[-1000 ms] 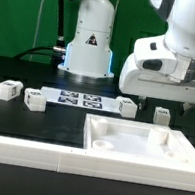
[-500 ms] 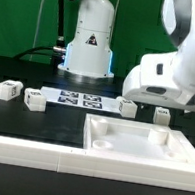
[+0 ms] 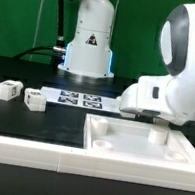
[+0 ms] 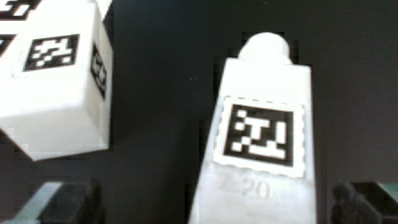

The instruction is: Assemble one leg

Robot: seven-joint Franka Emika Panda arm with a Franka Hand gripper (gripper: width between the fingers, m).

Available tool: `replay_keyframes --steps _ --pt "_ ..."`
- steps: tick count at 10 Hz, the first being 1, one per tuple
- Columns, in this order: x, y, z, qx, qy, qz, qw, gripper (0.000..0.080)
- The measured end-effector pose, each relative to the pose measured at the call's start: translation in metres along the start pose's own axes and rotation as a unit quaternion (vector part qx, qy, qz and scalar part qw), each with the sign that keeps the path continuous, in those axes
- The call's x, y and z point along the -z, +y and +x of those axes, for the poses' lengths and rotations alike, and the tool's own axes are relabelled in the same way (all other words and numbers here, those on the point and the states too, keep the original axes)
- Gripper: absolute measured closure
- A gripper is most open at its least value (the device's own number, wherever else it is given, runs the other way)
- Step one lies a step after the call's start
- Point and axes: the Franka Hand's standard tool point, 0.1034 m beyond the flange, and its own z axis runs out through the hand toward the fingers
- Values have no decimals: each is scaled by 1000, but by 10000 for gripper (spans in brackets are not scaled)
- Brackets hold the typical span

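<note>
The panel (image 3: 129, 143) is lying bare, the corner recesses in view unfilled, so the assembling is only beginning, I judge. Just beyond the panel, the gripper (image 4: 214, 203) is hanging with fingers (image 4: 63, 200) spread on both sides of one leg (image 4: 263, 125), not touching it. Another leg (image 4: 54, 80) is lying beside. Grasping and mounting are remaining.

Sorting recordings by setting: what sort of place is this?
Probably a robotics lab test bench: a white robot arm works over a black table, with a green backdrop behind it and a marker board lying on the table.
</note>
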Motion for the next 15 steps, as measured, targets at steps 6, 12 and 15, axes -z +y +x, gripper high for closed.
replay_keyframes --steps 6,12,15 --pt "-6 1 -1 3 -4 -3 1000 180" --pt "-6 1 -1 3 -4 -3 1000 509" --pt "-5 1 -1 3 -3 -3 1000 509"
